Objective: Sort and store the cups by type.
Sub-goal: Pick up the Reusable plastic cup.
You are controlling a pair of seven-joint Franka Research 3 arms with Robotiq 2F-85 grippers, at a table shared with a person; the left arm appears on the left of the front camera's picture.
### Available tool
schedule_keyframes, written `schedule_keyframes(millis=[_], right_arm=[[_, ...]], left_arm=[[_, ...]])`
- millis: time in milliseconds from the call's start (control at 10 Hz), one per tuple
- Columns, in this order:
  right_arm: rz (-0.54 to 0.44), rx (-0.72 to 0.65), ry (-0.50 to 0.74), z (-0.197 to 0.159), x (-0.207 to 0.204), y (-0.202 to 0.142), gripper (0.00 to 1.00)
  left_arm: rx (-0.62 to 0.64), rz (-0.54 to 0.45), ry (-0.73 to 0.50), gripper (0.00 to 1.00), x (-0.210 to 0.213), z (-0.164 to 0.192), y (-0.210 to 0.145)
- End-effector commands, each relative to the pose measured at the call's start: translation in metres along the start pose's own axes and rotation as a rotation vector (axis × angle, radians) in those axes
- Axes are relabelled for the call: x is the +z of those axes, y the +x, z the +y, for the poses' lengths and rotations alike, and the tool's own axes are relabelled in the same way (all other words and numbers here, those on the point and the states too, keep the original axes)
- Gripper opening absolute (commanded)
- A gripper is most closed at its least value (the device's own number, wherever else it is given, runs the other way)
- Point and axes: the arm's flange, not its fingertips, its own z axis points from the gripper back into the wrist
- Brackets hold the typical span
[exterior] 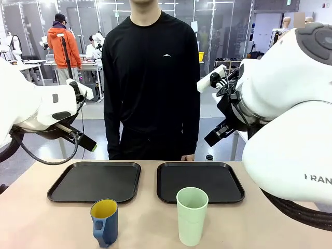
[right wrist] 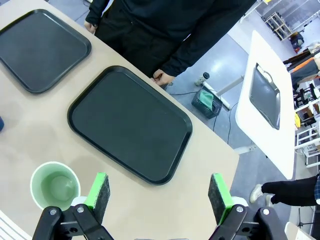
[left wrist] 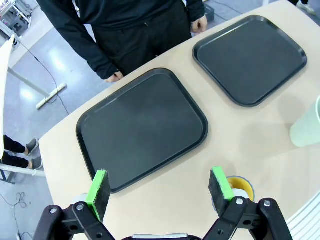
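Both arms hang high above the table and nothing has been sorted yet: this reads as the opening step, before any pick. The dark blue mug (exterior: pixel 105 222), yellow inside with its handle turned toward the near edge, stands at the near left on the bare table (exterior: pixel 41 218), just in front of the left tray (exterior: pixel 93 181). The pale mint-green tumbler (exterior: pixel 192 215) stands upright at the near right, just in front of the right tray (exterior: pixel 218 181), well apart from the mug. Both black trays lie side by side with nothing on them. The left gripper (left wrist: pixel 159 186) looks down with its green pads spread wide and nothing between them; the mug's yellow rim peeks out beside one pad in the left wrist view. The right gripper (right wrist: pixel 159 191) is spread just as wide and holds nothing, with the tumbler's open mouth below and off beside one pad. The person (exterior: pixel 150 78) stands at the far side, hands down at the table's far edge, taking no part. The next move probably calls for each arm to come down on the cup nearest it: the left would have to centre over the mug and mind the handle, the right would have to shift sideways to bracket the tumbler's wall, squeezing gently since thin plastic may flex or tip. Which tray takes which cup cannot be told from here.
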Motion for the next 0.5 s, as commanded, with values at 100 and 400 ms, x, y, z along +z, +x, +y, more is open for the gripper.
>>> schedule_keyframes(millis=[100, 400], right_arm=[[0.016, -0.022, -0.013, 0.0043, -0.0038, -0.0040, 1.00], [0.035, -0.022, -0.005, 0.0027, -0.0093, -0.0042, 1.00]], left_arm=[[0.012, 0.017, 0.031, 1.00, 0.0012, -0.0028, -0.0090], [0.029, 0.035, 0.023, 1.00, -0.0024, 0.0045, -0.0100]])
